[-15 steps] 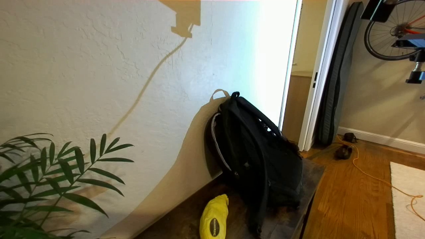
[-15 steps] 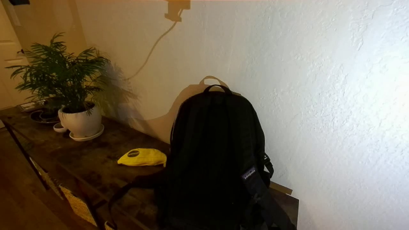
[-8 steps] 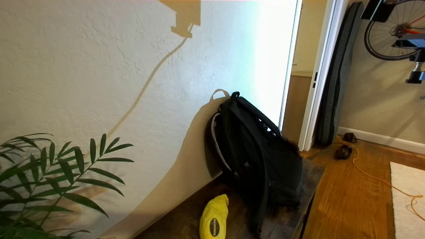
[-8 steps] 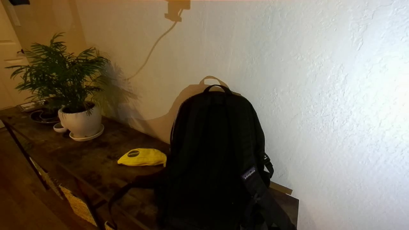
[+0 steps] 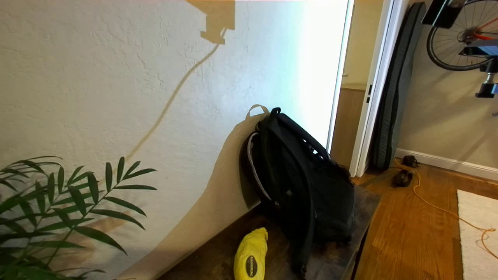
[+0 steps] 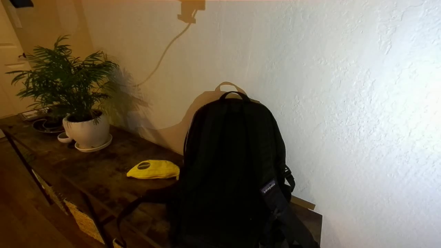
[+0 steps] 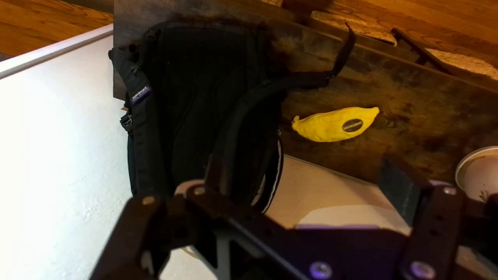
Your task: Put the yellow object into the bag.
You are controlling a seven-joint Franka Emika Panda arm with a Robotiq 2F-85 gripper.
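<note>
The yellow object is a banana-shaped yellow pouch (image 5: 249, 249) with a dark oval label. It lies on a dark wooden table in both exterior views (image 6: 156, 170) and in the wrist view (image 7: 327, 126). The bag is a black backpack (image 5: 327, 186) leaning upright against the wall beside the pouch, its straps facing out (image 6: 234, 155). In the wrist view the bag (image 7: 202, 101) shows a zip edge parted on its side nearest the pouch. My gripper (image 7: 305, 173) is open and empty, its fingers wide apart, above both things.
A plant in a white pot (image 6: 86, 132) stands farther along the table (image 7: 435, 112); its leaves (image 5: 74, 210) reach in front of the wall. A loose bag strap (image 7: 307, 79) trails over the table near the pouch. A dark block (image 5: 443, 13) hangs at an exterior view's top edge.
The dark block at the top edge in an exterior view has dropped very slightly. The pouch and the bag have not moved.
</note>
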